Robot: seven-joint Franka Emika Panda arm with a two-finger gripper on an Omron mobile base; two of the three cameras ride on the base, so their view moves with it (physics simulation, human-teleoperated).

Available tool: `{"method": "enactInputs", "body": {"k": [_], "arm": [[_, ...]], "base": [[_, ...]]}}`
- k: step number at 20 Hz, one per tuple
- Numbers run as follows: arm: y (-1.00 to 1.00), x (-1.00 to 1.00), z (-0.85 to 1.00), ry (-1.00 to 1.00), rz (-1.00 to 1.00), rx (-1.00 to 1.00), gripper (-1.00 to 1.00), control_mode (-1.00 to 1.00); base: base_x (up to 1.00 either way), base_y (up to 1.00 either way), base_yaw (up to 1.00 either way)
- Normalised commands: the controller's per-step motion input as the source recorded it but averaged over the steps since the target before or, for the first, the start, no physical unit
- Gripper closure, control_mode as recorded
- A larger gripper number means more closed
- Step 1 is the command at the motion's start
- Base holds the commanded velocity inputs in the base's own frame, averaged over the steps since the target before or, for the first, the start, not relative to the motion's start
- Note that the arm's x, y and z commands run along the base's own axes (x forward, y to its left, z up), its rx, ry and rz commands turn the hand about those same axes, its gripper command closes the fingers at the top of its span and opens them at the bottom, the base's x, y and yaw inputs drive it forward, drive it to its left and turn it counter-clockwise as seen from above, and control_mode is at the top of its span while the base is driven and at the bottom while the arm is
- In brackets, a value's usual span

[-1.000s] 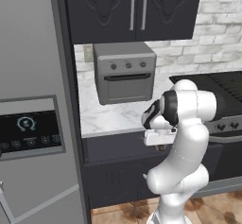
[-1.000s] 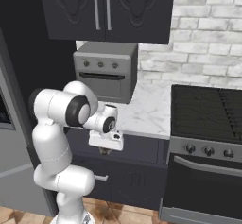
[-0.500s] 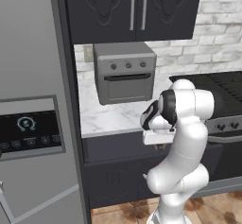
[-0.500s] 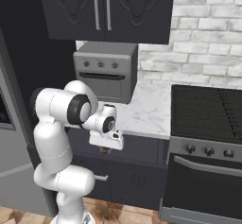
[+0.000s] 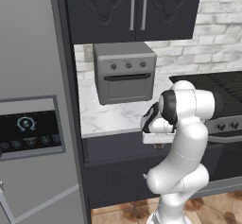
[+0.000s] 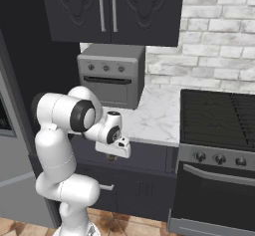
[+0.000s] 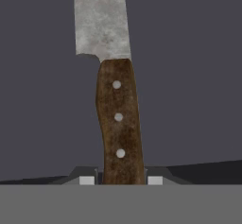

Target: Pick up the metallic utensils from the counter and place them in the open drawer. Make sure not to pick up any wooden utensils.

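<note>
Here the gripper (image 7: 118,180) is closed on the knife (image 7: 113,86), its two fingertips (image 7: 86,180) pressing the brown riveted handle from either side at its butt end. In the hand view the knife's long axis runs straight away from the gripper: handle nearest, silver blade pointing outward across the line the hand is looking. Behind the blade lies a flat dark charcoal surface; whether that is the inside of the drawer or a cabinet front is hard to tell from so close.

From the base views the gripper (image 6: 115,148) hangs just in front of the marble worktop's (image 6: 154,118) edge, over the dark drawer (image 5: 113,145) below it, with the toaster oven (image 5: 125,72) further back on the stone. What matters for the release, I judge, is that the blade and the handle are level, so the knife should go down flat into the drawer.
</note>
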Motion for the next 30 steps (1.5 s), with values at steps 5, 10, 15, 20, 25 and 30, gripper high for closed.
{"method": "enactInputs", "body": {"k": [5, 10, 15, 20, 25, 30], "arm": [[0.0, 0.0, -0.18, -0.05, -0.06, -0.03, 1.0, -1.0], [0.0, 0.03, -0.12, -0.02, -0.06, -0.04, 1.0, -1.0], [0.0, 0.06, -0.02, -0.01, -0.06, -0.03, 1.0, -1.0], [0.0, 0.04, -0.01, -0.02, -0.04, -0.02, 1.0, -1.0], [0.0, 0.0, 0.0, 0.0, 0.0, 0.0, 1.0, -1.0], [0.0, 0.0, 0.0, 0.0, 0.0, 0.0, -1.0, -1.0]], "base": [[0.0, 0.0, 0.0], [0.0, 0.0, 0.0], [0.0, 0.0, 0.0], [0.0, 0.0, 0.0], [0.0, 0.0, 0.0], [0.0, 0.0, 0.0]]}}
